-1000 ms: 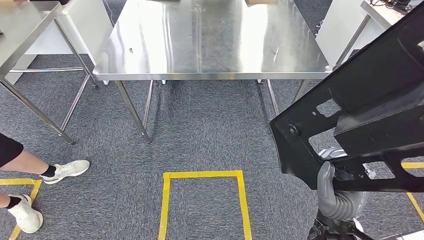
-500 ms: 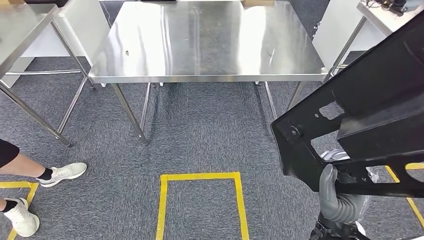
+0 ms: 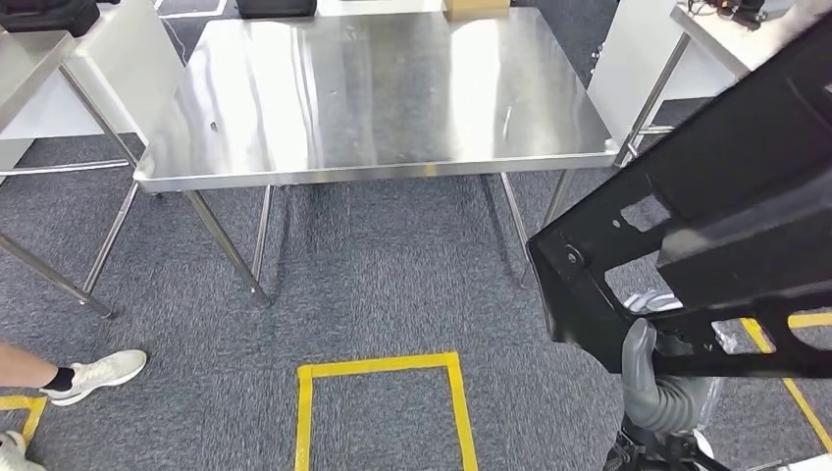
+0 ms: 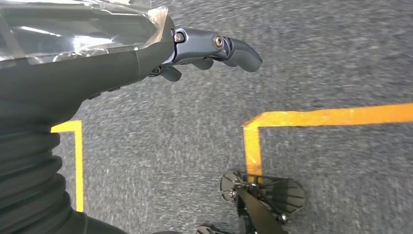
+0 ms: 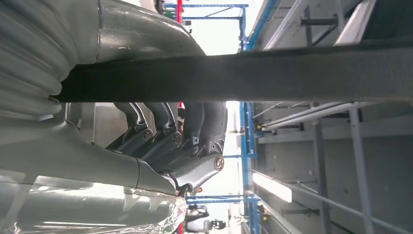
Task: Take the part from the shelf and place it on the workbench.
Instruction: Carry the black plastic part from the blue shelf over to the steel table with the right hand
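Observation:
A large black frame-shaped part (image 3: 726,196) fills the right side of the head view, tilted upward. My right hand (image 3: 652,383) grips its lower bar from below, the grey thumb pressed against the edge. In the right wrist view the dark fingers (image 5: 170,141) wrap around the part's black bar (image 5: 292,73). The steel workbench (image 3: 373,88) stands ahead across grey carpet, its top bare and shiny. My left hand (image 4: 204,48) hangs over the carpet with loosely extended fingers and holds nothing.
A yellow tape square (image 3: 378,368) marks the carpet in front of the workbench. A person's white shoe (image 3: 98,373) is at the left. A second steel table (image 3: 29,59) stands at the far left, a white table (image 3: 706,25) at the right. A cardboard box (image 3: 476,8) sits beyond the workbench.
The whole picture has shifted: the camera moved, so the workbench now sits lower and further left. The person's feet have slid toward the left edge. The part stays in my right hand.

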`<state>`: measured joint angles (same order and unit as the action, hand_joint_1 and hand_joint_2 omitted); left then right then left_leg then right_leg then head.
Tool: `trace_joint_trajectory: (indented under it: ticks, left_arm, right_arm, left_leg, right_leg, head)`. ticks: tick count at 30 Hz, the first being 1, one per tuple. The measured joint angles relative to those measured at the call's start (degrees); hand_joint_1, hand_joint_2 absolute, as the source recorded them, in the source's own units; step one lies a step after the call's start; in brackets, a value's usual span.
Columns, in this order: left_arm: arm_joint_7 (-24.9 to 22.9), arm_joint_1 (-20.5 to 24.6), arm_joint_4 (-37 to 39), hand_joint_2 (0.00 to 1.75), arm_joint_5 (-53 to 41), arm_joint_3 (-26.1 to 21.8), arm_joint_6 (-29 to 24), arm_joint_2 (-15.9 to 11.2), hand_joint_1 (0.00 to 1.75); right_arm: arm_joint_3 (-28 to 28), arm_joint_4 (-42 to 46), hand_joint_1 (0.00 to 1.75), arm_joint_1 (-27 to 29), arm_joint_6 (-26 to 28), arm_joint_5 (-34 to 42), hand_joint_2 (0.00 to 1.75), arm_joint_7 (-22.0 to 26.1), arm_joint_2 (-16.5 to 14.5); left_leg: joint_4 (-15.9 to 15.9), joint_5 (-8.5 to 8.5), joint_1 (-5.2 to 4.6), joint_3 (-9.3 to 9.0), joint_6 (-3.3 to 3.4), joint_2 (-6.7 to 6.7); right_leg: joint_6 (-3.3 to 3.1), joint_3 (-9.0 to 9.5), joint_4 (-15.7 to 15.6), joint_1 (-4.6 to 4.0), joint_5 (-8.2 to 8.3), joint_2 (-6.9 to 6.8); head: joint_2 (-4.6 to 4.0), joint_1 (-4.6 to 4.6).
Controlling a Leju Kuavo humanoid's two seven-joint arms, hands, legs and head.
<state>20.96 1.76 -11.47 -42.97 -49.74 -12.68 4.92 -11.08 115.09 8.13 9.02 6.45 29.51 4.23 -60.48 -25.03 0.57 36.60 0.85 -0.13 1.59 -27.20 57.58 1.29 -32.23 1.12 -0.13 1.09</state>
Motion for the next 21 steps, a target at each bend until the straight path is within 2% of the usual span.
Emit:
trace_joint_trajectory:
  ticks: [3, 4, 5, 6, 8, 9, 10, 11, 12, 13, 14, 15, 16, 18, 19, 21]
  left_arm:
    - [0.1, 0.1, 0.0, 1.75, 0.0, 0.0, 0.0, 0.0, 0.00]
    - [0.1, 0.0, 0.0, 1.75, 0.0, 0.0, 0.0, 0.1, 0.00]
    - [0.2, 0.0, 0.0, 1.75, 0.0, 0.0, 0.0, 0.1, 0.00]
    - [0.2, 0.0, 0.0, 1.75, 0.0, 0.0, 0.0, 0.1, 0.00]
    - [0.2, 0.0, 0.0, 1.75, 0.0, 0.0, 0.0, 0.1, 0.00]
    - [0.2, 0.0, 0.0, 1.75, 0.0, 0.0, 0.0, 0.1, 0.00]
    - [0.2, 0.0, 0.0, 1.75, 0.0, 0.0, 0.0, 0.2, 0.00]
    - [0.2, -0.1, 0.0, 1.75, 0.0, 0.0, 0.0, 0.2, 0.00]
    - [0.2, -0.1, 0.0, 1.75, 0.0, 0.0, 0.0, 0.3, 0.00]
    - [0.2, -0.1, 0.0, 1.75, 0.0, 0.0, 0.0, 0.3, 0.00]
    - [0.2, -0.1, 0.1, 1.75, 0.0, 0.0, 0.0, 0.3, 0.00]
    - [0.2, -0.1, 0.1, 1.75, 0.0, 0.0, 0.0, 0.3, 0.00]
    - [0.2, -0.1, 0.1, 1.75, 0.0, 0.0, 0.0, 0.4, 0.00]
    - [0.2, 0.1, 0.1, 1.75, 0.1, 0.0, 0.0, 0.4, 0.00]
    - [0.2, 0.2, 0.1, 1.75, 0.1, 0.0, 0.0, 0.3, 0.00]
    - [0.3, 0.3, 0.1, 1.75, 0.1, 0.0, 0.0, 0.3, 0.00]
  right_arm:
    - [0.0, 0.0, 1.75, 0.0, 0.0, 0.0, 1.75, 0.0, 0.0]
    - [0.0, 0.0, 1.75, 0.0, 0.0, -0.1, 1.75, 0.0, 0.0]
    - [0.0, 0.0, 1.75, -0.1, 0.0, -0.1, 1.75, -0.1, 0.0]
    - [-0.1, 0.0, 1.75, -0.1, 0.0, -0.2, 1.75, -0.1, 0.1]
    - [-0.1, 0.0, 1.75, 0.0, 0.0, -0.2, 1.75, -0.1, 0.1]
    - [-0.1, 0.0, 1.75, 0.1, 0.0, -0.3, 1.75, -0.1, 0.2]
    - [-0.1, 0.0, 1.75, 0.1, 0.0, -0.3, 1.75, -0.1, 0.2]
    - [-0.1, 0.0, 1.75, 0.1, 0.0, -0.3, 1.75, -0.1, 0.2]
    - [-0.1, 0.0, 1.75, 0.2, 0.0, -0.3, 1.75, -0.1, 0.2]
    - [-0.1, 0.0, 1.75, 0.2, 0.0, -0.3, 1.75, -0.1, 0.3]
    - [-0.1, -0.1, 1.75, 0.2, 0.0, -0.3, 1.75, -0.1, 0.3]
    - [-0.1, -0.1, 1.75, 0.3, 0.0, -0.3, 1.75, -0.1, 0.3]
    - [-0.1, -0.1, 1.75, 0.3, 0.0, -0.3, 1.75, -0.1, 0.3]
    - [-0.1, 0.0, 1.75, 0.3, 0.0, -0.3, 1.75, -0.2, 0.3]
    - [-0.1, 0.0, 1.75, 0.3, 0.0, -0.3, 1.75, -0.2, 0.3]
    - [-0.1, 0.0, 1.75, 0.3, 0.0, -0.3, 1.75, -0.2, 0.3]
  left_leg:
    - [1.2, -1.11, -0.26, -1.42, 1.01, -0.03]
    - [1.6, -1.33, -0.17, -2.10, 1.38, -0.04]
    - [1.8, -1.63, -0.07, -2.85, 1.72, -0.04]
    - [2.0, -2.01, 0.00, -3.45, 1.97, -0.05]
    - [2.1, -3.01, -0.02, -4.46, 2.29, -0.09]
    - [2.1, -3.61, -0.04, -5.10, 2.31, -0.12]
    - [2.1, -4.26, -0.05, -5.88, 2.29, -0.16]
    - [2.1, -5.02, -0.06, -6.87, 2.22, -0.21]
    - [2.1, -5.78, -0.05, -7.88, 2.13, -0.25]
    - [2.1, -6.60, -0.09, -8.86, 1.97, -0.28]
    - [2.1, -7.43, -0.16, -9.74, 1.72, -0.30]
    - [2.2, -8.13, -0.25, -10.28, 1.39, -0.26]
    - [2.3, -8.55, -0.34, -10.85, 1.03, -0.18]
    - [1.8, -8.34, -0.37, -11.19, 0.38, -0.03]
    - [0.3, -7.75, -0.33, -10.72, 0.17, -0.01]
    - [-5.5, -7.42, -0.22, -7.09, -0.23, -0.03]
  right_leg:
    - [1.22, 1.06, 0.3, -0.15, 0.10, 0.00]
    - [1.44, 0.70, 1.7, -0.18, 0.20, -0.16]
    - [1.50, -0.64, 4.0, -0.20, -0.04, -0.33]
    - [1.43, -2.86, 7.3, -0.13, -0.62, -0.49]
    - [1.09, -8.22, 14.1, -0.19, -2.70, -0.58]
    - [1.01, -10.42, 16.0, -0.23, -3.70, -0.58]
    - [1.12, -11.80, 16.2, -0.28, -4.08, -0.58]
    - [1.47, -12.33, 14.5, -0.31, -3.42, -0.61]
    - [1.96, -12.03, 11.4, -0.32, -1.60, -0.70]
    - [2.51, -11.42, 7.9, -0.35, 1.48, -0.92]
    - [2.61, -10.81, 5.0, -0.45, 4.19, -1.20]
    - [2.31, -10.19, 3.3, -0.68, 6.19, -1.34]
    - [1.66, -9.75, 2.5, -0.85, 7.34, -1.37]
    - [0.15, -8.53, 2.0, -0.78, 6.97, -0.99]
    - [-0.39, -7.83, 1.6, -0.50, 6.72, -0.87]
    - [-1.38, -6.22, 1.0, -0.10, 5.92, -0.77]
  head:
    - [0.00, -0.08]
    - [0.00, -0.03]
    - [0.00, 0.06]
    - [0.00, 0.14]
    - [0.00, 0.26]
    - [0.00, 0.26]
    - [0.00, 0.27]
    - [0.00, 0.28]
    - [0.00, 0.29]
    - [0.00, 0.34]
    - [0.00, 0.33]
    - [0.00, 0.31]
    - [0.00, 0.28]
    - [0.00, 0.17]
    - [0.00, 0.14]
    - [0.00, -0.03]
